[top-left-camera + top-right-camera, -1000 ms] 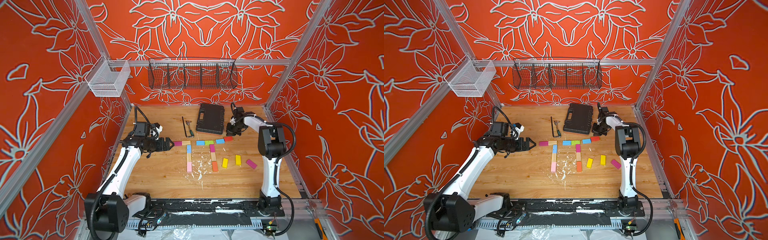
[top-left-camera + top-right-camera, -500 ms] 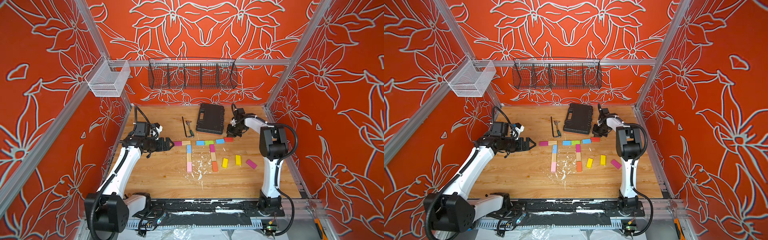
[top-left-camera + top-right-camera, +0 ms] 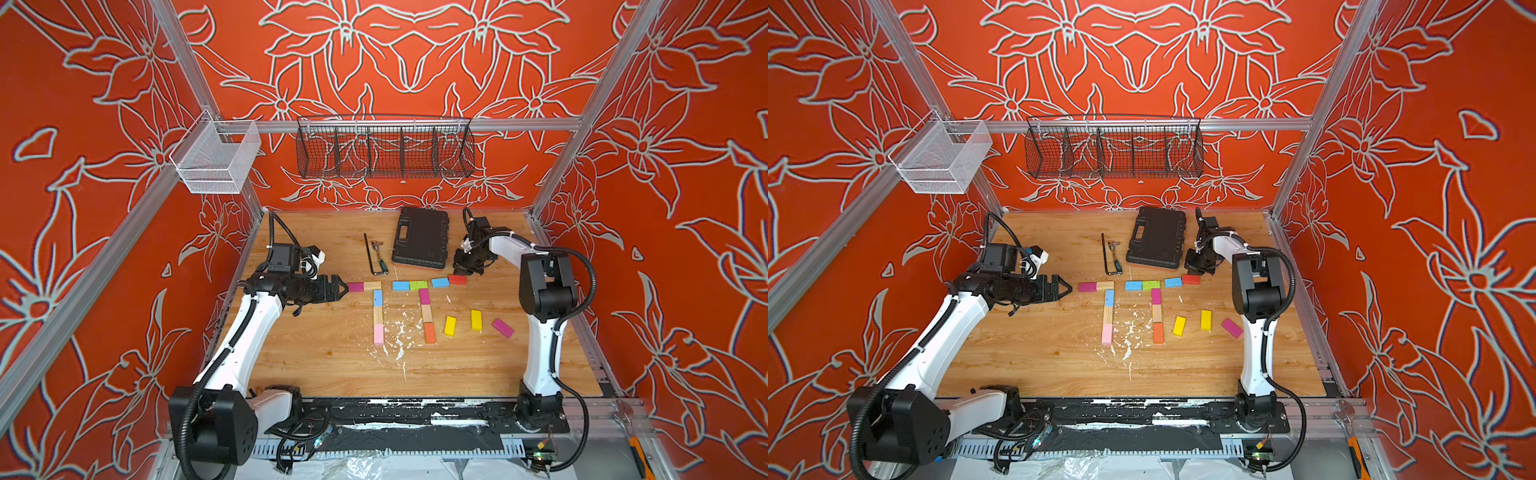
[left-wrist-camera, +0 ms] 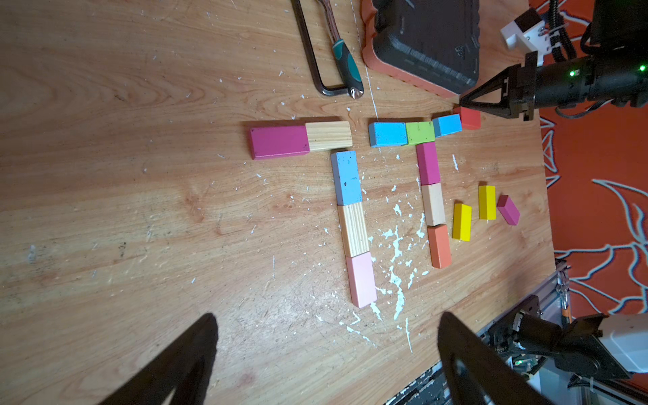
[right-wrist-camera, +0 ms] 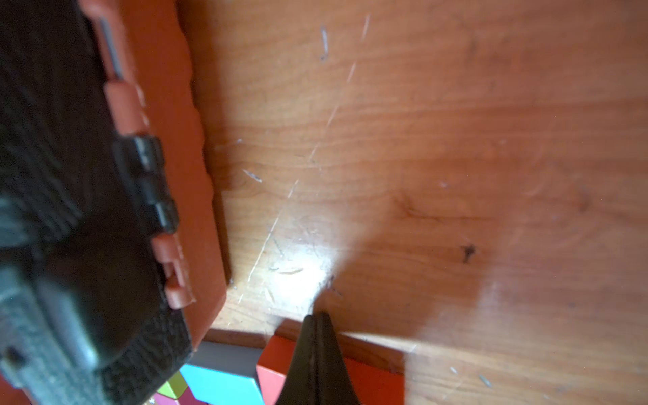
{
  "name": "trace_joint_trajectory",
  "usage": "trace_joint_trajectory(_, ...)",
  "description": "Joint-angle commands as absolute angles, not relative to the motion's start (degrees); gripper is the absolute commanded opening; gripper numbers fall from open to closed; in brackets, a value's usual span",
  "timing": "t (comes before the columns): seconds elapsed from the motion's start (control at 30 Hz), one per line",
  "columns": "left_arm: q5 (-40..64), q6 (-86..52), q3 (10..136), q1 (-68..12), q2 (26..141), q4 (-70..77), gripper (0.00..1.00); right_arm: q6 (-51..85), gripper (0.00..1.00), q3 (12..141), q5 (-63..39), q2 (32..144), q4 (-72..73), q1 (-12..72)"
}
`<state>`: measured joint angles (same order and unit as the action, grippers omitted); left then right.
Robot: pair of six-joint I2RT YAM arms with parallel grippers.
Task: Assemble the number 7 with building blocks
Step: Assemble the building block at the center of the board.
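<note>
Number 7 point(image 3: 377, 316) — 5 building blocks point(image 4: 345, 179) lying flat, end to end, left of the table's point(image 3: 332, 365) centre: magenta block point(image 3: 356, 286) and plain-wood block point(image 3: 372, 285) across the top, with blue, wood and pink running down toward the robot. Just to its right lies a second figure point(image 3: 424, 296) of like shape, its top row ending in a red block point(image 3: 457, 279). 2 yellow blocks point(image 3: 450, 325) and 1 loose magenta piece point(image 3: 503, 328) lie beside its stem. Left gripper point(image 3: 341, 287) — jaws spread wide, empty — hovers just beside the magenta block. Right gripper point(image 5: 317, 317), jaws pressed together and holding nothing, points at the red block's far edge, near the black case point(image 3: 422, 243). A hex key point(image 4: 309, 45) lies behind the number 7.
</note>
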<state>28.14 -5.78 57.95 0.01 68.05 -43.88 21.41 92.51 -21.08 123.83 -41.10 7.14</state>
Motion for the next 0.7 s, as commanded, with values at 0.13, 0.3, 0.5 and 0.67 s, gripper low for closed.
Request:
trace_joint_trajectory(0.13,27.9,-5.4,57.6,0.4,68.0,-44.6,0.95,20.6,0.0,92.8,-22.2,125.9,-43.3,8.3)
trace_joint_trajectory(0.3,27.9,-5.4,57.6,0.4,68.0,-44.6,0.95,20.6,0.0,92.3,-22.4,125.6,-43.2,8.5)
trace_joint_trajectory(0.5,27.8,-5.4,57.6,0.4,68.0,-44.5,0.95,20.7,0.0,92.2,-24.1,125.7,-42.7,8.7)
trace_joint_trajectory(0.67,27.6,-5.4,57.6,0.4,68.1,-44.6,0.95,20.9,0.0,92.3,-25.2,126.0,-42.2,8.8)
